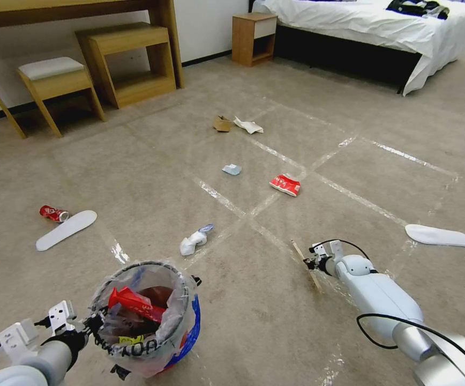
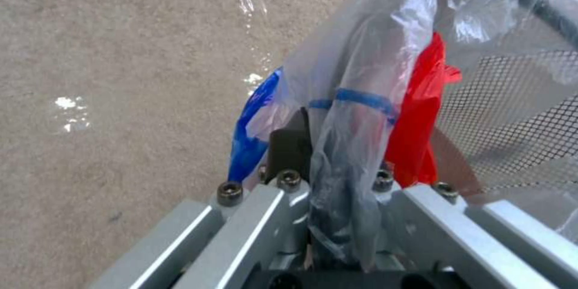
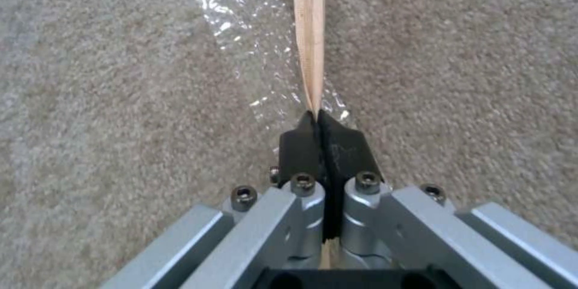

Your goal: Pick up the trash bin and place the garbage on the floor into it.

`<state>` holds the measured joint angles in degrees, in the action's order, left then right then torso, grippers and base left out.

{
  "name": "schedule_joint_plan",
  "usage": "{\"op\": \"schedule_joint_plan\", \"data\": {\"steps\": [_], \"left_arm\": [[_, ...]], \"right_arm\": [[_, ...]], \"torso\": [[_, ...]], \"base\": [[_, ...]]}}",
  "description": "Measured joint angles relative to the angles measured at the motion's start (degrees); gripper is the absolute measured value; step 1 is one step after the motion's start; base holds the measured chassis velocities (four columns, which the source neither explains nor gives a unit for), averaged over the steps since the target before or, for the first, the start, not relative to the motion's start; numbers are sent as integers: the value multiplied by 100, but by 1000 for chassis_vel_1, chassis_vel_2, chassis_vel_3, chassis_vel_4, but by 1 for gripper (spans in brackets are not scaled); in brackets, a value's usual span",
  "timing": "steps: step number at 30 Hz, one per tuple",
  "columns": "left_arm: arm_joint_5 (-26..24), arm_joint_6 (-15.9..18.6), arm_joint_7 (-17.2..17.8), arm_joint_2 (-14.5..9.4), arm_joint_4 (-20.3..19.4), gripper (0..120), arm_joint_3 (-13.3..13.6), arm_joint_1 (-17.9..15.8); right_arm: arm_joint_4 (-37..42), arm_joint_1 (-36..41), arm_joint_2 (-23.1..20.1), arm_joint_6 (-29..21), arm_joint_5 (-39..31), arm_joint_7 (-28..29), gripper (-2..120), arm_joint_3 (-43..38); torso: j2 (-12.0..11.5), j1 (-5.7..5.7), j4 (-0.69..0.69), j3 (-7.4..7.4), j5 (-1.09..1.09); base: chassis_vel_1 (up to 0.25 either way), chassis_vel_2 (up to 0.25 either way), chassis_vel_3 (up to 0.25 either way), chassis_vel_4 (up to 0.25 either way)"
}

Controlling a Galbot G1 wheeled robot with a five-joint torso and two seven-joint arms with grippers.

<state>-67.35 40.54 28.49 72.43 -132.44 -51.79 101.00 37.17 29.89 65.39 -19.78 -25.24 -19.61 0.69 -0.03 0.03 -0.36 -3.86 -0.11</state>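
Note:
The trash bin (image 1: pixel 152 321), a bucket with a black wire rim and a clear bag lining, hangs at the lower left with red wrappers inside. My left gripper (image 1: pixel 90 324) is shut on its rim and bag (image 2: pixel 355 113). My right gripper (image 1: pixel 310 262) is shut on a thin wooden stick (image 3: pixel 309 31), which slants across the floor (image 1: pixel 275 321) in the head view (image 1: pixel 307 266). More garbage lies ahead on the carpet: crumpled white paper (image 1: pixel 194 241), a red wrapper (image 1: pixel 285 185), pale-blue paper (image 1: pixel 232 169), a brown cardboard scrap (image 1: pixel 222 124) and white paper (image 1: pixel 248 126).
A red can (image 1: pixel 53 213) and a white insole (image 1: pixel 66 229) lie at the left; another insole (image 1: pixel 438 235) lies at the right. Wooden stools (image 1: pixel 55 86) and a desk stand far left, a nightstand (image 1: pixel 253 37) and bed (image 1: pixel 382 27) at the back.

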Motion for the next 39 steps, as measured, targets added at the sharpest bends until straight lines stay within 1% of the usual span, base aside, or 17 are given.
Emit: {"op": "schedule_joint_plan", "data": {"steps": [5,10,11,12,13,15,16,18,19,20,23,24,26,28,30,32,39], "left_arm": [[-4,-1,0,-5,-26,0,0,3],[-22,-1,5,-16,-32,0,-3,11],[-37,-1,12,-23,-37,0,-6,7],[-75,2,22,-34,-49,0,-9,-6],[-75,2,22,-34,-49,0,-9,-6],[-114,8,43,-44,-51,0,-10,-35],[-114,8,43,-44,-51,0,-10,-35],[-140,13,57,-45,-59,0,-10,-58],[-144,16,57,-39,-65,0,-7,-60],[-144,16,57,-39,-65,0,-7,-60],[-144,20,58,-27,-68,0,-1,-70],[-144,20,58,-27,-68,0,-1,-70],[-144,21,58,-15,-83,0,0,-73],[-144,22,58,-10,-90,0,0,-74],[-145,24,58,16,-102,0,0,-76],[-145,25,58,39,-105,0,-1,-78],[-189,34,57,78,-143,0,-26,-66]], "right_arm": [[166,37,-91,-46,-84,19,0,-1],[654,105,-346,45,-305,53,0,-70],[940,127,-472,226,-484,68,0,-106],[1354,155,-631,562,-776,68,0,-136],[1354,155,-631,562,-776,68,0,-136],[1854,195,-818,851,-1037,55,0,-156],[1854,195,-818,851,-1037,55,0,-156],[2414,210,-956,1190,-1436,133,0,-187],[2669,210,-978,1470,-1723,144,0,-205],[2669,210,-978,1470,-1723,144,0,-205],[3210,253,-1005,1996,-2215,99,0,-268],[3210,253,-1005,1996,-2215,99,0,-268],[3744,325,-1005,2384,-2446,91,0,-320],[3942,347,-1004,2513,-2518,89,0,-325],[4445,371,-992,2837,-2636,27,0,-270],[4753,371,-974,2984,-2649,-36,0,-178],[5593,252,-889,3109,-2888,-346,0,183]], "torso": [[0,0,1,0,0],[0,0,0,0,0],[0,0,-2,0,-1],[0,0,0,0,-1],[0,0,0,0,-1],[0,0,0,0,-2],[0,0,0,0,-2],[0,0,-1,0,-1],[0,0,0,0,0],[0,0,0,0,0],[0,0,1,0,-1],[0,0,1,0,-1],[0,0,1,0,0],[0,0,0,0,-1],[0,0,0,1,-1],[0,0,0,0,0],[0,0,0,0,-1]], "base": [[0,0,0,0],[0,0,0,0],[0,0,0,0],[0,0,0,0],[0,0,0,0],[0,0,0,0],[0,0,0,0],[0,0,0,0],[0,0,0,0],[0,0,0,0],[0,0,0,0],[0,0,0,0],[0,0,0,0],[0,0,0,0],[0,0,0,0],[0,0,0,0],[0,0,0,0]]}}
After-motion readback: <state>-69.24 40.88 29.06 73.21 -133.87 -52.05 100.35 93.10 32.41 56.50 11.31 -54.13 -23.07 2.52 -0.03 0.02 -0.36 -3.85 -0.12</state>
